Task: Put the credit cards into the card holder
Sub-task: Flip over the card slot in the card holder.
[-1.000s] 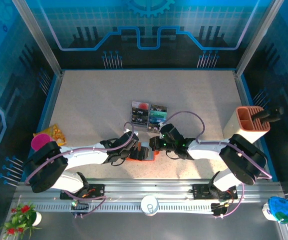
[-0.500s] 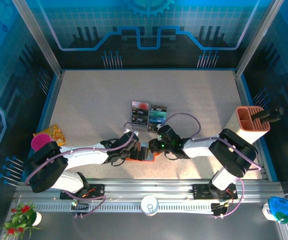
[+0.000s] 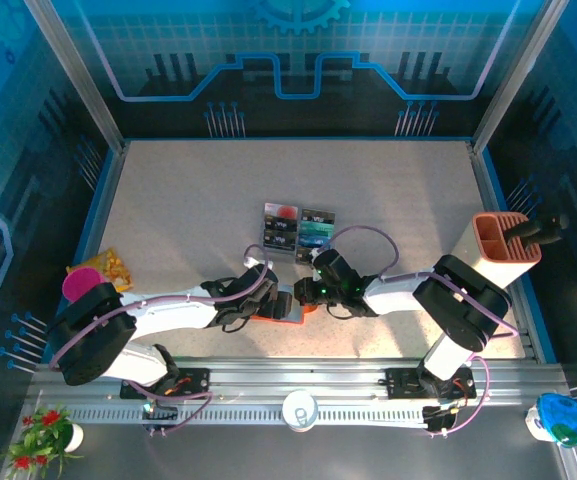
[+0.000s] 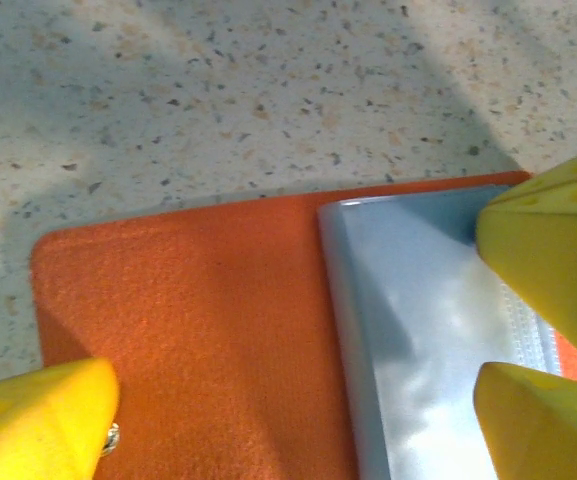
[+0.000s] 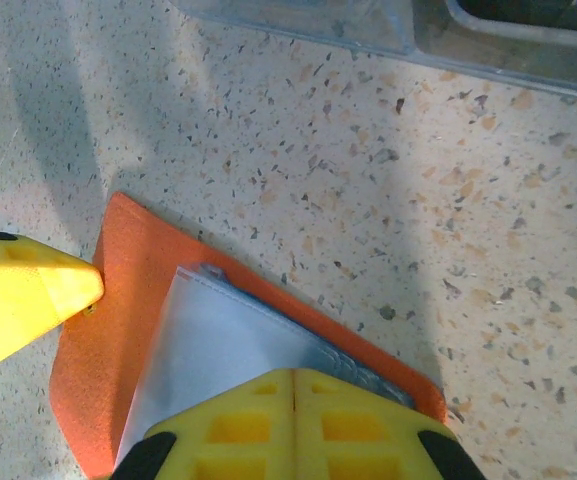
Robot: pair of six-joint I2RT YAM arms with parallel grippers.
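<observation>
None of the credit cards (image 3: 313, 233) has reached the card holder (image 3: 284, 308) as far as I can see: they sit in the clear slotted tray (image 5: 368, 30) on the table (image 3: 188, 200), just beyond the holder and apart from it. From above I make out dark, teal and red-and-white faces there, but not the exact count. The holder lies open and flat on the table between my two wrists, orange lining up, its grey-blue pocket (image 4: 418, 350) showing with nothing poking out of it.

My left gripper (image 4: 288, 430) is spread wide and grasps nothing; one finger hangs over the orange flap, the other over the pocket side, so I straddle the open face of the holder. My right gripper (image 5: 293, 400) is clenched, fingertips pressed together with no card between them; its tip is on the grey-blue pocket or just above it, I cannot tell which.

I judge this to be the preparing step: pinning the holder open and flat, perhaps easing the pocket mouth up. All the real work is left: each card must be picked out of the tray, carried over, lined up with the pocket slot and slid in. Thin cards will be awkward to pinch, and the holder may slide or fold if I let go of it
</observation>
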